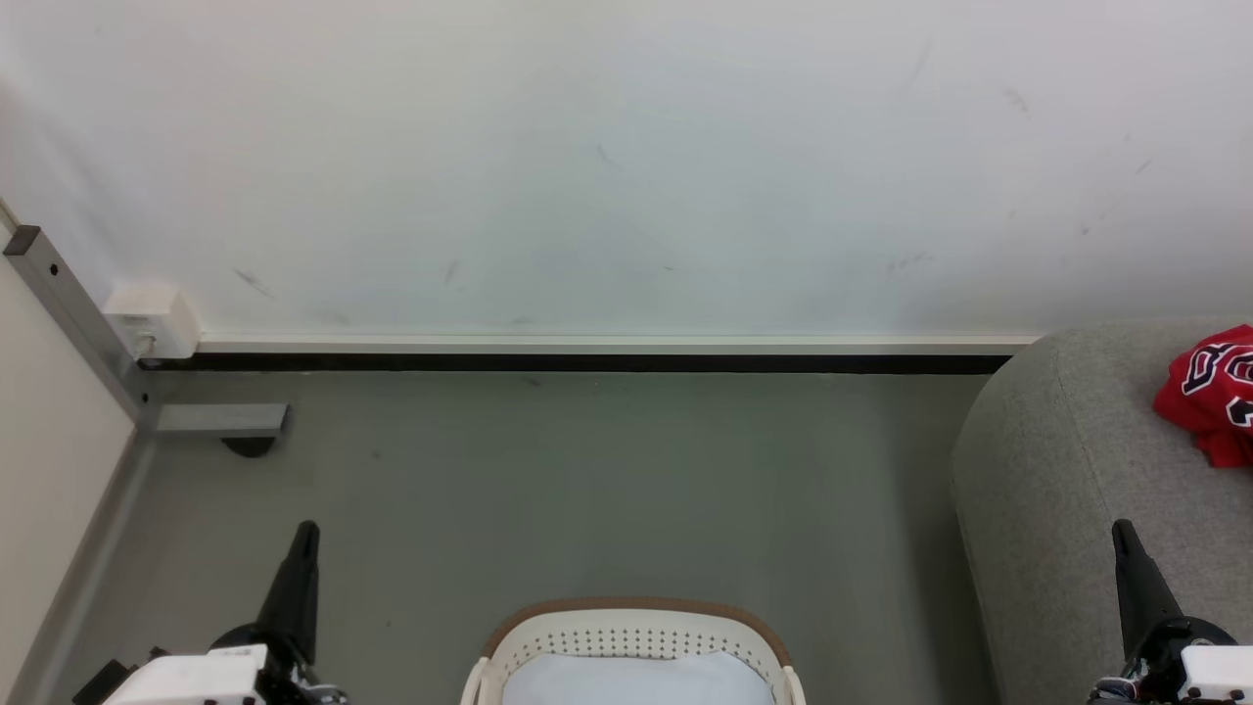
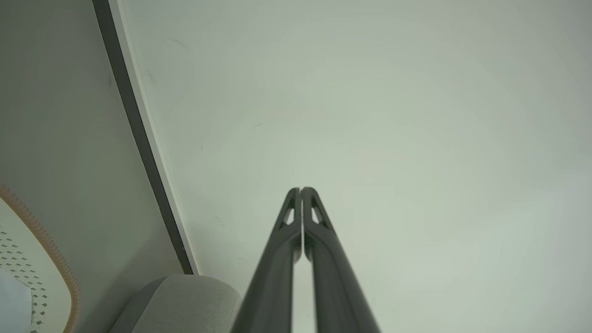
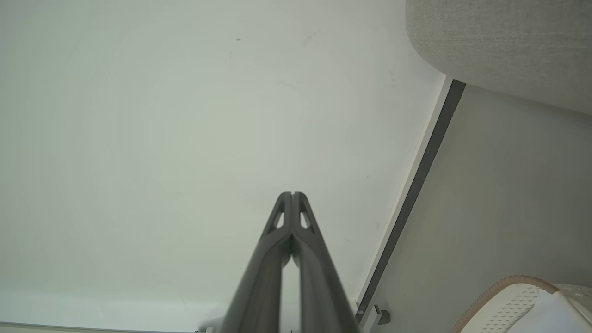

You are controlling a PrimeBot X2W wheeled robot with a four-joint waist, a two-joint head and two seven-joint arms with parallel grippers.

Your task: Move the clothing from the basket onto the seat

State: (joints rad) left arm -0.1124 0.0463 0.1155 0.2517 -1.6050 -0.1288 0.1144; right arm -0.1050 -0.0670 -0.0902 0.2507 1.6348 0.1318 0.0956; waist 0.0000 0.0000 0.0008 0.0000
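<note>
The left pincer (image 1: pixel 306 537) is fully closed, fingers pressed together on nothing, and points up the head view toward the wall (image 1: pixel 626 176). The right pincer (image 1: pixel 1122 537) is likewise closed and empty, its tip in front of the seat (image 1: pixel 1057 460). Between them the basket (image 1: pixel 636 609) stands on the floor (image 1: pixel 587 470), cut by the bottom edge, with white fabric (image 1: pixel 631 681) inside. The head view gives the clothing (image 1: pixel 1212 392), a crumpled red heap on the seat's top. The right edge cuts it off, so its long axis cannot be told. The left wrist view adds the seat's rounded corner meeting the dark skirting (image 2: pixel 138 138). The right wrist view adds the basket's brown rim low at right, well apart from the seat.
</note>
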